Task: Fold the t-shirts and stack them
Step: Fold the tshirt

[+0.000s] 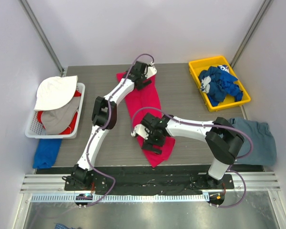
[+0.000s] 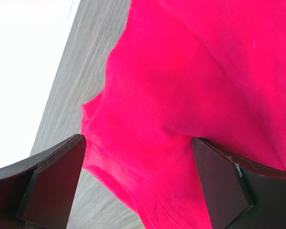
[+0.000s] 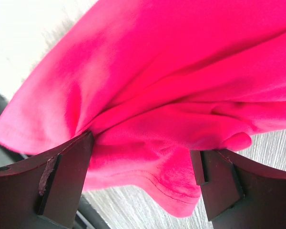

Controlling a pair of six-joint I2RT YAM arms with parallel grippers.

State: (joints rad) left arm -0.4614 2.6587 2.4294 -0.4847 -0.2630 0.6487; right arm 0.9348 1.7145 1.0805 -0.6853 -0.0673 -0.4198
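Note:
A bright pink-red t-shirt (image 1: 144, 102) lies stretched out in a long strip from the far middle of the table towards the near edge. My left gripper (image 1: 144, 78) is at its far end. In the left wrist view the left gripper (image 2: 138, 143) stands wide open, with a stitched edge of the t-shirt (image 2: 181, 71) between the fingers. My right gripper (image 1: 150, 140) is at the near end. It (image 3: 142, 148) is open astride bunched folds of the t-shirt (image 3: 157, 57), and the hem hangs just over the table.
A yellow bin (image 1: 196, 71) at the far right holds crumpled royal blue t-shirts (image 1: 218, 85). A slate grey-blue t-shirt (image 1: 255, 138) lies at the right edge. A white basket (image 1: 31, 129) at the left holds white, grey and red cloth. Blue cloth (image 1: 47, 151) lies below it.

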